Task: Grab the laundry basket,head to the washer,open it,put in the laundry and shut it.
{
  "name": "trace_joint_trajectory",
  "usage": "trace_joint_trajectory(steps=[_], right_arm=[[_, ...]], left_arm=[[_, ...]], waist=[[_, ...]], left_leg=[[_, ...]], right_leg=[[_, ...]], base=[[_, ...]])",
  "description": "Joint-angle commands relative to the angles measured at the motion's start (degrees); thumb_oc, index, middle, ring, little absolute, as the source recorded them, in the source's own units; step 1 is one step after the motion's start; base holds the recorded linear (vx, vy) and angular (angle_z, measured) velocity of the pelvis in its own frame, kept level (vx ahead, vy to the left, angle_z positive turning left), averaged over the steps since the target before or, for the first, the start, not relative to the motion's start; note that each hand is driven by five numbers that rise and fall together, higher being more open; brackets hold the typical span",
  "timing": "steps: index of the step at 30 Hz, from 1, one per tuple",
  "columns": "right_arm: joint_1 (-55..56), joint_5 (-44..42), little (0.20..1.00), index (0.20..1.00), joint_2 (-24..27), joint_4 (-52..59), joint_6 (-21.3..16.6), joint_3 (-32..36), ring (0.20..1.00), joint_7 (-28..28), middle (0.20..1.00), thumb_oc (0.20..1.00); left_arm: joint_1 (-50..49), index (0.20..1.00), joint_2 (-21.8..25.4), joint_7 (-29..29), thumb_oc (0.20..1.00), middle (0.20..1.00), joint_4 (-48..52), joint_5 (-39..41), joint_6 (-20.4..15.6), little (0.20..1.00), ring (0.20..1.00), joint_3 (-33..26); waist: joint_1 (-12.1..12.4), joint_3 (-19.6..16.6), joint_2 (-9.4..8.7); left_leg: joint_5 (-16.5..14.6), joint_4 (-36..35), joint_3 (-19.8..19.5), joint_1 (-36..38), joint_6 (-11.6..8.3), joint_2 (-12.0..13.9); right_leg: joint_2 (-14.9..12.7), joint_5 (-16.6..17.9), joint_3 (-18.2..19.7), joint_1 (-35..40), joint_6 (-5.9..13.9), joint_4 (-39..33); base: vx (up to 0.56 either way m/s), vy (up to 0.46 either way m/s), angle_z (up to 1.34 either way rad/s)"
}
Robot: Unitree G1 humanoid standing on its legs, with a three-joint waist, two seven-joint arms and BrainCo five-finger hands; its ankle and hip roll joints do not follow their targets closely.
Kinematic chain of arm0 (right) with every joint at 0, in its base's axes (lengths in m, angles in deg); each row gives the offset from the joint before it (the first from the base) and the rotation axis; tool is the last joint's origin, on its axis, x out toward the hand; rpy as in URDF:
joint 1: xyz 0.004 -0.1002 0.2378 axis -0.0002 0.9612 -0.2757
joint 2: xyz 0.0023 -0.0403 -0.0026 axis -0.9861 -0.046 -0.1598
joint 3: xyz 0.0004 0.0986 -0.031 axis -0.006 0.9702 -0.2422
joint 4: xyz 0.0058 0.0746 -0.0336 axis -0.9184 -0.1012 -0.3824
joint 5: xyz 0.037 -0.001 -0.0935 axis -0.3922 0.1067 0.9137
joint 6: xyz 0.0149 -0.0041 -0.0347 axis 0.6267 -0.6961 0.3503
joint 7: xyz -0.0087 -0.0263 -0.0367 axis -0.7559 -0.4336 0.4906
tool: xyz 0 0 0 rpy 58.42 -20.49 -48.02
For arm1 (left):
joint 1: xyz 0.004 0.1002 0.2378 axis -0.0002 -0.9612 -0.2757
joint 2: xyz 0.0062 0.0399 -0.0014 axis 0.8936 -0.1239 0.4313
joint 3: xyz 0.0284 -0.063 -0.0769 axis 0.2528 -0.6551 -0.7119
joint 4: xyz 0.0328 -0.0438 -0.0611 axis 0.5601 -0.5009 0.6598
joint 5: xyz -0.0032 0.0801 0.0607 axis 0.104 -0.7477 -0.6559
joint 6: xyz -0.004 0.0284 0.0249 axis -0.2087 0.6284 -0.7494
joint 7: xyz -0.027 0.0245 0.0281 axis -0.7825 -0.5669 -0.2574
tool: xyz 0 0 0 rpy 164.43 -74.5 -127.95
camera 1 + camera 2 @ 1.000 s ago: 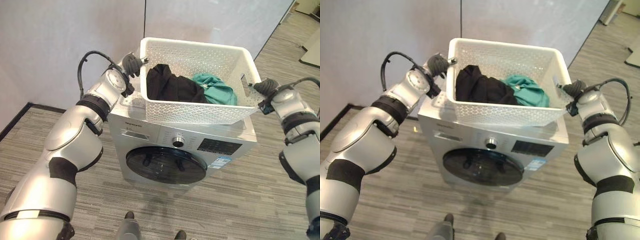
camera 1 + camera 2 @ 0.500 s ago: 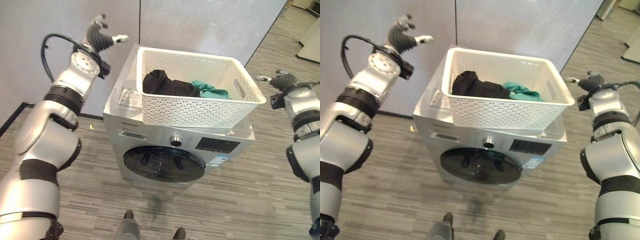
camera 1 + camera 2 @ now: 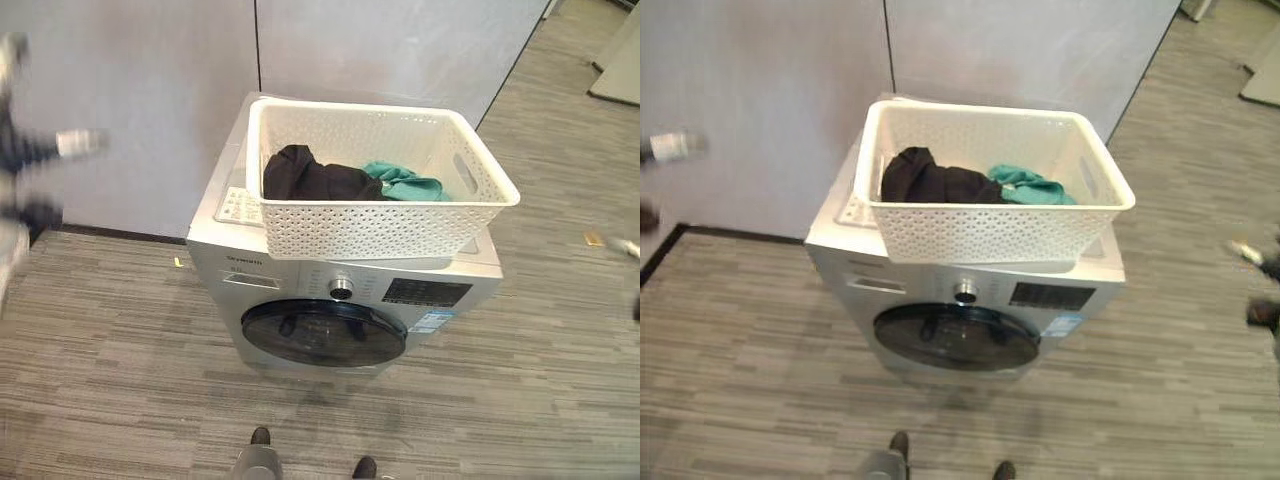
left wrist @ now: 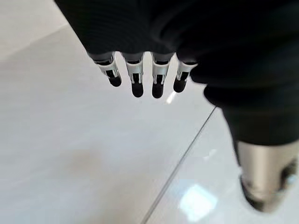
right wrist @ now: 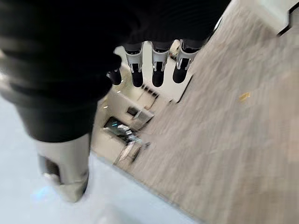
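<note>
The white perforated laundry basket (image 3: 400, 230) rests on top of the silver washer (image 3: 300, 275), a little askew. A black garment (image 3: 305, 178) and a teal one (image 3: 405, 185) lie inside it. The washer's round dark door (image 3: 325, 333) is closed. My left hand (image 3: 35, 155) is a blur at the far left, well away from the basket. In the left wrist view the left hand's fingers (image 4: 136, 77) are straight and hold nothing. My right hand (image 3: 1252, 255) is at the far right edge. In the right wrist view its fingers (image 5: 158, 65) are also straight and empty.
Grey wall panels (image 3: 380, 50) stand close behind the washer. Wood-look flooring (image 3: 120, 360) spreads in front and to both sides. A small yellow scrap (image 3: 594, 239) lies on the floor at the right. Pale furniture (image 3: 622, 60) stands at the upper right.
Both hands have let go of the basket and swung outward to the edges of the view. The basket stays on the washer. The camera has shifted slightly.
</note>
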Motion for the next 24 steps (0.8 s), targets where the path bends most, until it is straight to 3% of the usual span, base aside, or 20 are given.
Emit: trace_joint_trajectory(steps=[1, 2, 4, 6, 7, 10, 11, 17, 22, 24], right_arm=[[-0.54, 3.66, 1.0, 1.0, 0.07, 1.82, -3.63, 2.38, 1.0, -0.83, 1.0, 1.0], [5.2, 4.9, 1.0, 1.0, -4.56, 3.01, -3.33, 5.15, 1.0, -0.65, 1.0, 1.0], [8.27, 5.48, 1.0, 1.0, -7.32, 4.0, -2.91, 5.99, 1.0, -0.23, 1.0, 1.0], [14.37, 6.08, 1.0, 1.0, -13.03, 4.62, -2.33, 7.56, 1.0, 0.73, 1.0, 1.0], [19.09, 6.11, 1.0, 1.0, -17.38, 5.6, -1.7, 7.58, 1.0, 3.1, 1.0, 1.0], [21.09, 4.72, 1.0, 1.0, -22.17, 1.82, -1.88, 4.25, 1.0, 5.72, 1.0, 1.0], [16.36, 6.86, 1.0, 1.0, -25.67, -9.58, -1.88, -5.84, 1.0, 5.67, 1.0, 1.0], [2.84, 7.77, 1.0, 1.0, -32.9, -34.99, -0.28, -22.66, 1.0, 4.29, 1.0, 1.0], [-1.61, 9.47, 1.0, 1.0, -34.75, -42.05, 0.01, -28.84, 1.0, 3.09, 1.0, 1.0], [-3.58, 12.04, 1.0, 1.0, -34.65, -44.09, 0.32, -31.56, 1.0, 2.26, 1.0, 1.0]], left_arm=[[-4.73, 1.0, -3.35, -5.07, 1.0, 1.0, 2.89, -1.05, -1.27, 1.0, 1.0, -5.06], [-12.9, 1.0, -8.84, -7.59, 1.0, 1.0, 5.8, 0.84, -1.25, 1.0, 1.0, -7.49], [-17.47, 1.0, -11.48, -8.83, 1.0, 1.0, 7.81, 1.76, -0.8, 1.0, 1.0, -9.05], [-24.84, 1.0, -17.22, -11.2, 1.0, 1.0, 10.53, 3.51, -0.82, 1.0, 1.0, -10.18], [-30.26, 1.0, -21.77, -13.83, 1.0, 1.0, 12.1, 8.19, -0.61, 1.0, 1.0, -10.24], [-34.62, 1.0, -25.44, -16.9, 1.0, 1.0, 10.32, 15.14, 0.18, 1.0, 1.0, -7.04], [-30.01, 1.0, -28.36, -17.08, 1.0, 1.0, 0.23, 17.17, 1.33, 1.0, 1.0, 2.84], [-14.86, 1.0, -37.72, -10.35, 1.0, 1.0, -23.94, 8.51, 2.8, 1.0, 1.0, 17.9], [-11.0, 1.0, -40.38, -8.72, 1.0, 1.0, -27.81, 2.94, 3.13, 1.0, 1.0, 24.06], [-10.46, 1.0, -40.13, -9.65, 1.0, 1.0, -26.86, 0.38, 3.55, 1.0, 1.0, 26.41]], waist=[[1.66, -1.74, 1.93], [1.71, -1.23, 2.2], [1.52, -1.45, 2.17], [1.31, -0.9, 2.34], [0.83, -0.58, 2.38], [0.39, -0.73, 2.21], [0.59, -0.62, 2.4], [1.57, -0.32, 2.81], [2.81, 0.54, 3.76], [3.79, 1.55, 4.81]], left_leg=[[1.15, -6.08, -2.71, 3.09, -0.32, 2.13], [0.8, -6.28, -2.77, 3.48, -0.34, 2.29], [1.26, -6.51, -2.81, 3.33, -0.2, 2.21], [1.03, -6.78, -2.91, 3.63, -0.19, 2.51], [1.27, -6.95, -2.95, 3.57, -0.15, 2.65], [2.45, -7.12, -2.88, 2.66, -0.12, 2.84], [3.05, -7.1, -2.73, 2.32, -0.29, 3.22], [3.65, -5.62, -3.48, 1.15, -1.21, 4.45], [5.72, -5.02, -4.94, -0.12, -2.87, 6.99], [9.16, -5.72, -6.09, -1.47, -3.95, 8.65]], right_leg=[[-1.95, -4.33, -0.45, 3.19, 3.82, 1.98], [-1.83, -4.64, -0.41, 3.56, 3.63, 1.7], [-1.85, -4.28, -0.44, 3.46, 3.49, 1.4], [-1.57, -4.58, -0.39, 3.68, 3.22, 1.06], [-1.4, -4.49, -0.09, 3.55, 2.99, 0.75], [-1.31, -3.8, 0.34, 2.81, 2.81, 0.2], [-0.83, -3.82, 0.96, 2.5, 2.5, -0.27], [0.85, -4.84, 2.58, 2.3, 1.26, -1.11], [4.13, -6.36, 3.15, 2.81, -0.73, -2.59], [5.69, -7.57, 2.3, 2.3, -1.33, -2.64]], base=[[0.01, -0.031, -0.03], [0.0, 0.0, 0.0], [-0.02, -0.024, 0.02], [-0.03, -0.053, 0.0], [-0.05, -0.068, 0.03], [-0.09, -0.062, -0.01], [-0.09, -0.094, -0.06], [-0.08, -0.092, -0.1], [-0.1, -0.167, 0.06], [-0.19, -0.196, 0.19]])
